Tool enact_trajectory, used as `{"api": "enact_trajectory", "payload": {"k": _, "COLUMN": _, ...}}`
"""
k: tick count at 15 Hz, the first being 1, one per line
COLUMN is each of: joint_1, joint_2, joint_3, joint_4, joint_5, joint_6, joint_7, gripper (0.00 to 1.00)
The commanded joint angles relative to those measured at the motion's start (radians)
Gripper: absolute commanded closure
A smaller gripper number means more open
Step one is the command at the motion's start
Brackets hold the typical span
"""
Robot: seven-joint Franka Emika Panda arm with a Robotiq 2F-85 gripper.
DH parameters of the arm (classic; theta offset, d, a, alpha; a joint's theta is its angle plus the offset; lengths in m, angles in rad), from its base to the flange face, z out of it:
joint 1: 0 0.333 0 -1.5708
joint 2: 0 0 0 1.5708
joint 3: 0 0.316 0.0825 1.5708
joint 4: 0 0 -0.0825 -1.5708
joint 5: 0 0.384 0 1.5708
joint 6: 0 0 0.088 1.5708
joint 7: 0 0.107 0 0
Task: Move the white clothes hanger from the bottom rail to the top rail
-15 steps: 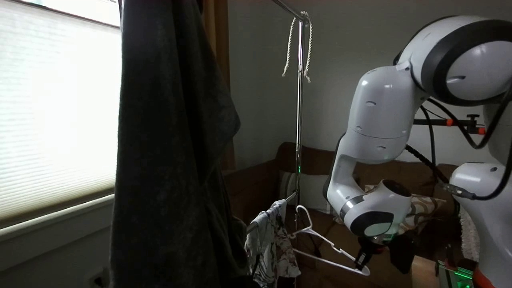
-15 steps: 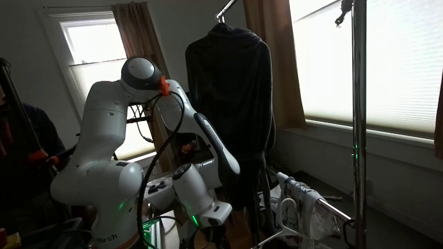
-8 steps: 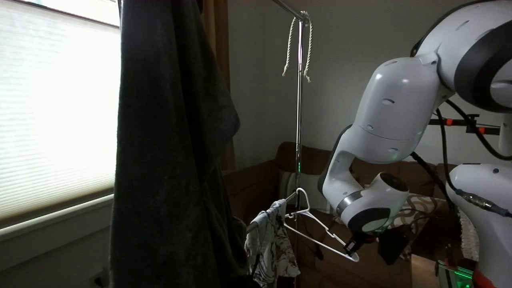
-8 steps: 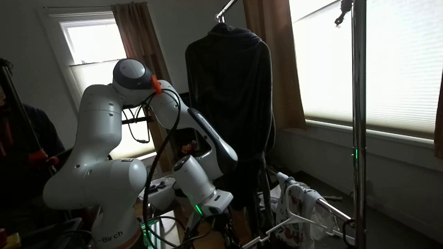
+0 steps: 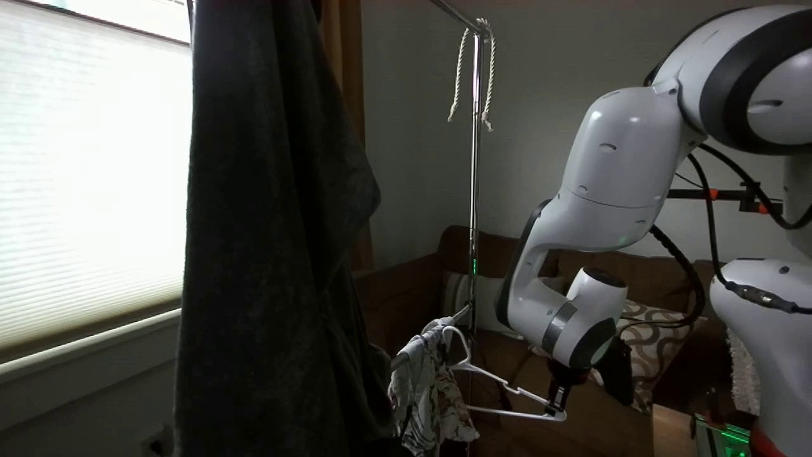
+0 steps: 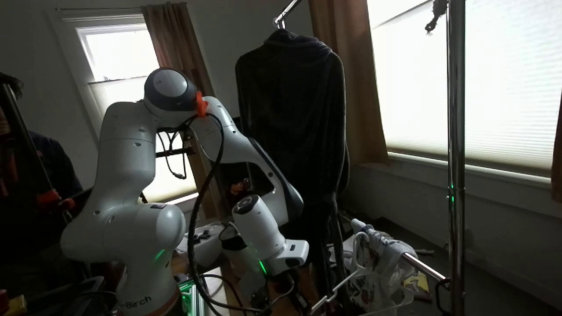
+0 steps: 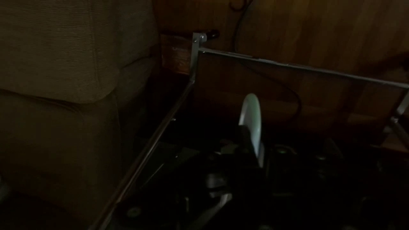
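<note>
The arm (image 5: 609, 171) and what it holds have shifted since half a second ago. Well above the gripper (image 5: 556, 409) runs the top rail (image 5: 455, 14); across from the gripper, the bottom rail (image 6: 425, 267) with clothes (image 5: 422, 381). The hanger (image 5: 507, 413) slants up from the gripper, hook swung nearer the clothes; whether they touch, I cannot tell. The gripper is clamped on one hanger corner.

In an exterior view, the thin white triangular plastic clothes hanger (image 5: 493, 377) is swinging left, its hook overlapping the edge of the pale patterned cloth (image 5: 415, 374). The black two-fingered gripper (image 5: 554, 410) is tilting more upright. A yellow object (image 6: 417, 283) is appearing near the cloth's right edge.
</note>
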Motion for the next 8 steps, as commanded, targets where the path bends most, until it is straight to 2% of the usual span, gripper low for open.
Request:
{"api": "enact_trajectory", "payload": {"k": 1, "joint_1": -0.268, "joint_2": -0.009, "joint_3": 0.253, "joint_4": -0.017, "joint_5": -0.212, "joint_6": -0.020, "joint_7": 0.076, "gripper": 0.98}}
{"api": "enact_trajectory", "payload": {"k": 2, "joint_1": -0.275, "joint_2": 0.006, "joint_3": 0.273, "joint_4": -0.016, "joint_5": -0.179, "joint_6": 0.010, "joint_7": 0.081, "gripper": 0.98}}
{"api": "enact_trajectory", "payload": {"k": 5, "joint_1": -0.347, "joint_2": 0.010, "joint_3": 0.389, "joint_4": -0.003, "joint_5": -0.054, "joint_6": 0.093, "joint_7": 0.033, "gripper": 0.98}}
{"api": "enact_trajectory", "payload": {"k": 6, "joint_1": -0.318, "joint_2": -0.027, "joint_3": 0.383, "joint_4": -0.003, "joint_5": 0.020, "joint_6": 0.149, "joint_7": -0.030, "gripper": 0.98}}
{"api": "enact_trajectory", "payload": {"k": 7, "joint_1": -0.258, "joint_2": -0.067, "joint_3": 0.349, "joint_4": -0.001, "joint_5": 0.108, "joint_6": 0.215, "joint_7": -0.105, "gripper": 0.98}}
{"api": "enact_trajectory", "payload": {"k": 8, "joint_1": -0.110, "joint_2": -0.163, "joint_3": 0.238, "joint_4": -0.053, "joint_5": 0.148, "joint_6": 0.299, "joint_7": -0.145, "gripper": 0.98}}
